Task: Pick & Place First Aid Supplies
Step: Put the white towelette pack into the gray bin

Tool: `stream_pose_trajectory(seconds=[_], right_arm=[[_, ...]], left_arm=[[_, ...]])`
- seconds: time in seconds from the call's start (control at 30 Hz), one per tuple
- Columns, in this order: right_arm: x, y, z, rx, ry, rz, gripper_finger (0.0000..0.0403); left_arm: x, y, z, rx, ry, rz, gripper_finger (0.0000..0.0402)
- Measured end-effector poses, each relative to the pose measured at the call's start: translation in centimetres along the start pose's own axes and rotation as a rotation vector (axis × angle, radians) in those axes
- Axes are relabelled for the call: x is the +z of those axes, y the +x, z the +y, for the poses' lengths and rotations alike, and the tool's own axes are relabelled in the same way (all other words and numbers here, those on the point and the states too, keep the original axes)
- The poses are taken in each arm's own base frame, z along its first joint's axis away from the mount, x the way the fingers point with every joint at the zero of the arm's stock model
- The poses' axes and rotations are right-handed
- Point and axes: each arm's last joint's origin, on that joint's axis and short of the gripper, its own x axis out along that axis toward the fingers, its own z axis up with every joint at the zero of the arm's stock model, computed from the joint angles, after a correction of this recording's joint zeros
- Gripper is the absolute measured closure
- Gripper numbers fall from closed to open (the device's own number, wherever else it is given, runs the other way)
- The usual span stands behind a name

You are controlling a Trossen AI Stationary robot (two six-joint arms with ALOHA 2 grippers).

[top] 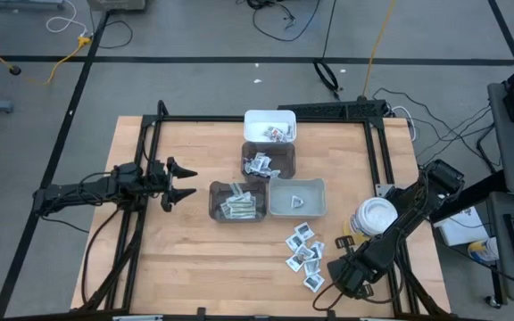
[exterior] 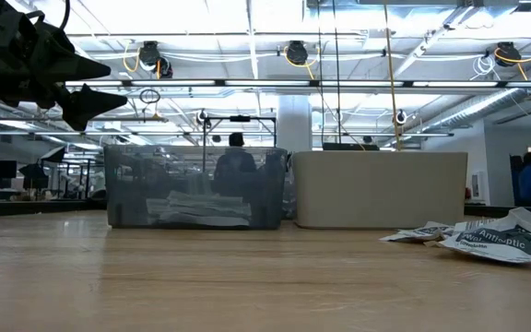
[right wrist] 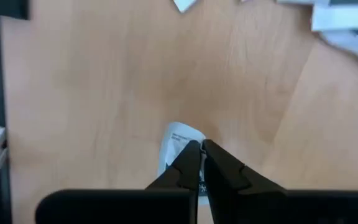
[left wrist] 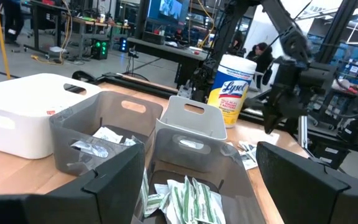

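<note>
- High view – sachets [top: 304,250] lie scattered on the table [top: 186,259] near its front right part, just beside the Lysol canister [top: 374,217]. The right gripper [top: 346,278] sits low at the right edge of that scatter, the nearest sachet [top: 313,283] just beside it. The left gripper [top: 178,181] hangs well apart on the left, beside the grey bin [top: 236,201] that already holds packets. Three more bins stand in the cluster: a white one [top: 269,127], a dark one [top: 269,162] and a pale one [top: 297,197].
- Low view – the left gripper hovers above the table at upper left, its fingers apart. White sachets lie flat at the far right; the right gripper does not show here.
- Left wrist view – the left fingers [left wrist: 114,180] stand wide over the bins, nothing between them; green-striped strip wrappers [left wrist: 188,199] lie in the bin below.
- Right wrist view – the right fingers [right wrist: 191,163] are together, and one white sachet shows at their tips, its long axis running back along the fingers – it looks pinched by an edge, though how firmly I cannot tell.
- Judgement: the right arm is plainly the nearer one. The bins lie away to its left, so a lift and a carry that way would follow – and an edge grip could slip.
</note>
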Motion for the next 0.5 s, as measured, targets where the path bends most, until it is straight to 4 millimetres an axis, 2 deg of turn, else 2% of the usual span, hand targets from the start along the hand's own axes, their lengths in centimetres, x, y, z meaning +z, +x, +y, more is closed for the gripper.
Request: stream_pose_trajectory(seconds=[0.27,0.5], right_arm=[[2.4,-4.7,0.9,0.082,-0.007,0.007,0.0401],[4.0,-8.7,1.8,0.151,-0.003,-0.06,0.0402]], left_arm=[[0.0,0.0,0.0,0.0,0.0,0.0,0.0091],[0.0,0.0,0.0,0.0,0.0,0.0,0.0091]])
